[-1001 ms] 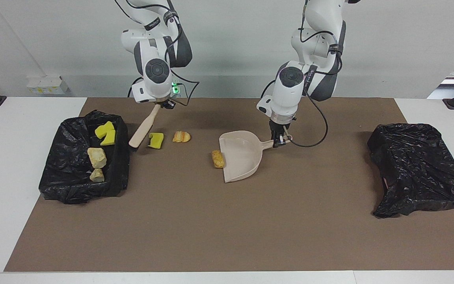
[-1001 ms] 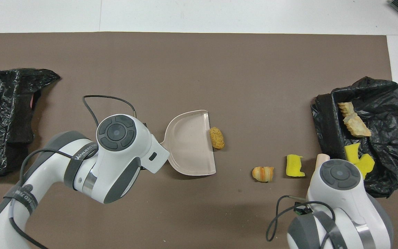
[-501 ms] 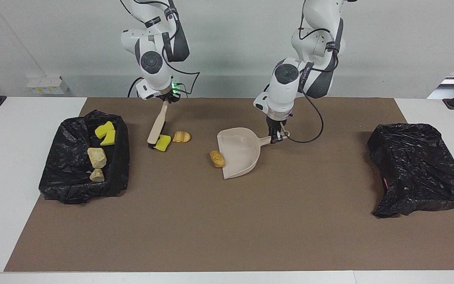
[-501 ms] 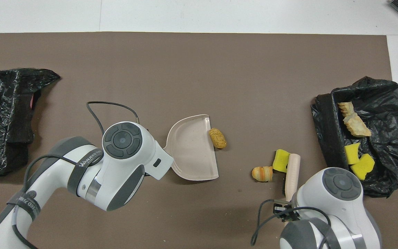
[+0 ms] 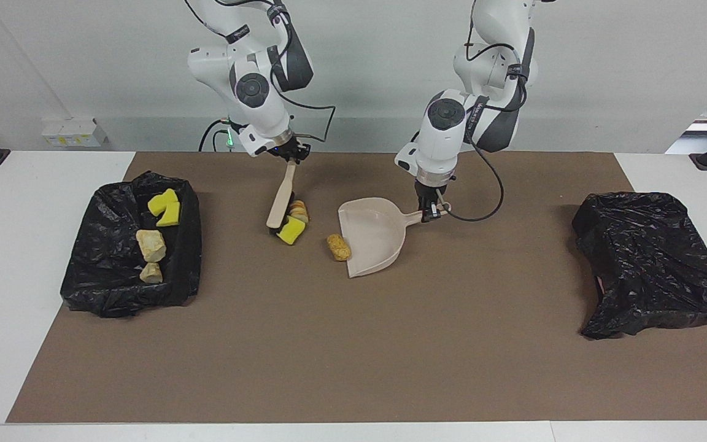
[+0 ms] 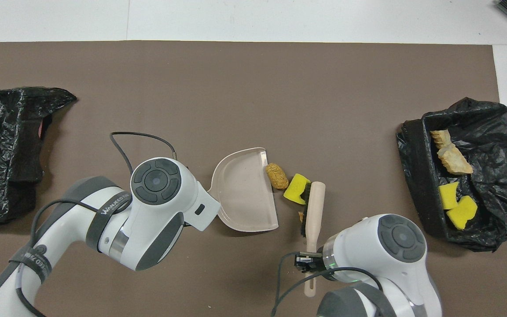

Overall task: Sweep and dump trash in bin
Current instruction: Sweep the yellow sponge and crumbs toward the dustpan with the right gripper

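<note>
The right gripper [image 5: 291, 157] has its jaws pinching the handle of the brush [image 5: 281, 201], whose bristle end sits down on the brown mat [image 5: 353, 344] right against a yellow sponge piece [image 5: 291, 230] and a striped orange chunk [image 5: 299, 212]. The left gripper [image 5: 432, 213] has its jaws clamped on the handle of the dustpan [image 5: 373, 236], which lies on the mat with a brown lump [image 5: 339, 247] at its open lip. The rest of the trash, two yellow pieces [image 5: 165, 207] and two beige chunks [image 5: 150, 253], is in the black-lined bin [image 5: 108, 270] at the right arm's end of the desk. A crumpled black bag [image 5: 654, 261] sits at the left arm's end.
</note>
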{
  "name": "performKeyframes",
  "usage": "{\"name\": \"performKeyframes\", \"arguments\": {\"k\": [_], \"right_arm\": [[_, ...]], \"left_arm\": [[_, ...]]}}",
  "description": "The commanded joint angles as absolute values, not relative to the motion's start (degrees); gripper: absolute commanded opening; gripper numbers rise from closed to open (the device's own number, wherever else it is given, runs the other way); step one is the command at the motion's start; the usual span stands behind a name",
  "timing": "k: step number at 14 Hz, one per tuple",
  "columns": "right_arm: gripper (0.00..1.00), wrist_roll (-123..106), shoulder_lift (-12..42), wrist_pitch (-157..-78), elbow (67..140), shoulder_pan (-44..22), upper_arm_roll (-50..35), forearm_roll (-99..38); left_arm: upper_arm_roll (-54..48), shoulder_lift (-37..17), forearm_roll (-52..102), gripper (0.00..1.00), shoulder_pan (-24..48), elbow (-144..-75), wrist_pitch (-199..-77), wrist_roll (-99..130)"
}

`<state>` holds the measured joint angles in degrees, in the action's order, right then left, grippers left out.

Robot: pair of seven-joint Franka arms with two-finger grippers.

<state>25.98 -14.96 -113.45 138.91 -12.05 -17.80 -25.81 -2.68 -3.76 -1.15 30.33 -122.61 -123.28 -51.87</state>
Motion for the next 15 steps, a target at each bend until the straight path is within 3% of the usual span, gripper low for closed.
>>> {"name": "performKeyframes", "arguments": {"k": [1,4,6,11,15], "right_arm": [[0.0,27.6,-9.8,-115.0,132.1,-14.9,-17.8,-28.9],[0.0,35.0,-4.2,-113.5,122.4,-18.4,-17.9,-28.0],[0.0,35.6,-2.8,-111.5,120.0,-18.4,-17.7,-25.9],[0.0,38.4,-4.6,-101.5,121.5,-16.1,-17.3,-8.2],[0.0,41.5,-10.1,-100.8,129.9,-13.1,-17.3,-3.6]], "left_arm": [[-1.9,-2.5,-1.8,0.0,31.5,-125.3,-125.5,-51.2],[-1.9,-2.5,-1.8,0.0,31.5,-125.3,-125.7,-51.2],[-1.9,-2.5,-1.8,0.0,31.4,-125.3,-125.8,-51.2],[-1.9,-2.5,-1.8,0.0,31.4,-125.3,-125.8,-51.2],[-1.9,-2.5,-1.8,0.0,31.5,-125.3,-125.4,-51.2]]}}
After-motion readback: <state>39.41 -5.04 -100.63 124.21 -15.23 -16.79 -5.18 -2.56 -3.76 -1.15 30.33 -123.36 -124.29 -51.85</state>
